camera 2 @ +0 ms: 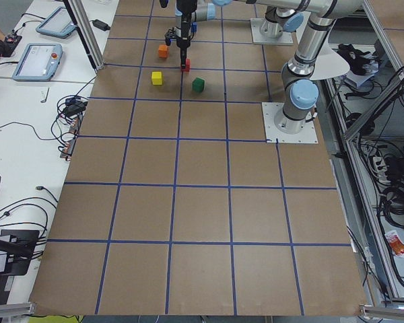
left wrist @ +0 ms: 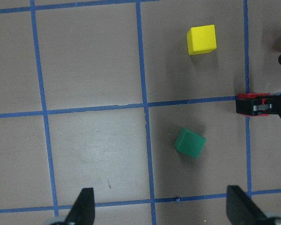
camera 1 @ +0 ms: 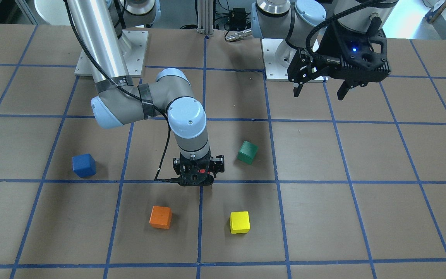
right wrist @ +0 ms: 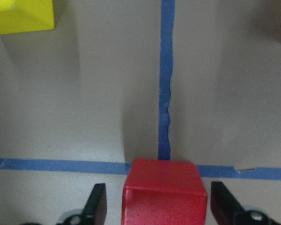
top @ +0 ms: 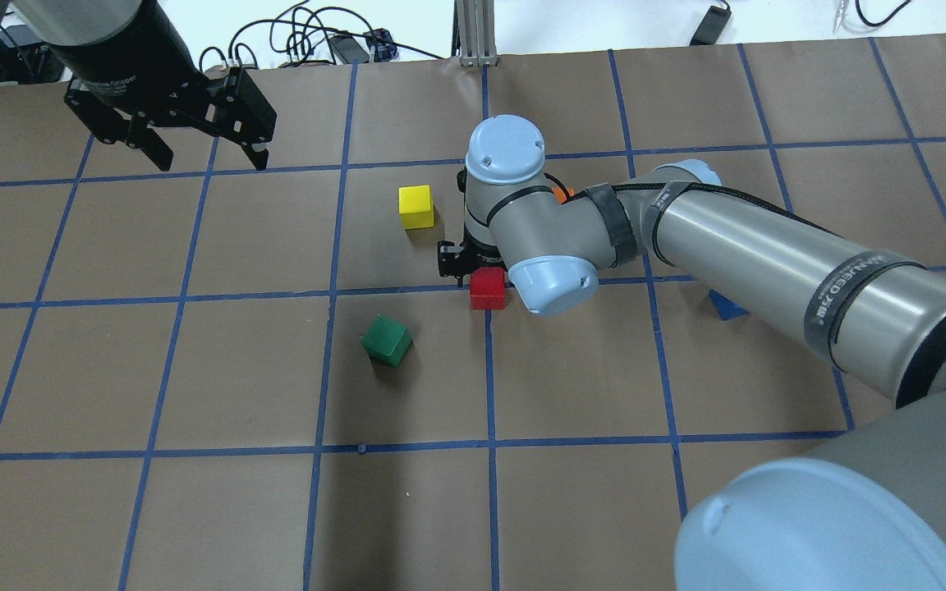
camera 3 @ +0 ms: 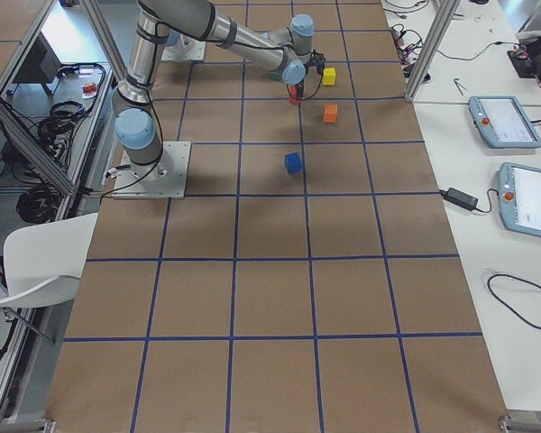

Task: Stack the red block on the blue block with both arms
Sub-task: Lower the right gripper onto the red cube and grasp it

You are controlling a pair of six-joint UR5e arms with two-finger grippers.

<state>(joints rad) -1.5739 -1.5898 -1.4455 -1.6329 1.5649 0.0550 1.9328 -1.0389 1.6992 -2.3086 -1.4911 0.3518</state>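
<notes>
Tabletop (top: 194,369): brown, marked into squares by blue tape lines (top: 328,369). It carries five cubes of like size.

Right arm (top: 752,254): reaches out over the middle of the tabletop, wrist pointing straight down.

Left arm (camera 1: 281,21): held back near its base, well clear of all the cubes.

Left gripper (camera 1: 319,92): hangs high above the tabletop. Its fingers (left wrist: 83,206) are spread wide with nothing between them. Its wrist view looks down on the green and yellow blocks.

Right gripper (right wrist: 159,202): lowered to the tabletop over the red block. Its fingers (right wrist: 99,206) stand one on each side of the block, parted. A clear gap shows on one side and a slim one on the other, so they are not clamped on it.

Red block (top: 488,289): appears to rest on the tabletop at a crossing of two tape lines, between the right gripper's fingers.

Blue block (camera 1: 84,165): rests on the tabletop on the robot's right side, just beside a tape line and well apart from the red block.

Green block (camera 1: 247,152): near the right gripper, on the robot's left of it, turned askew to the lines.

Yellow block (camera 1: 240,222) and orange block (camera 1: 160,217): on the far side of the red block from the robot, one on each side of a tape line, apart from each other.
</notes>
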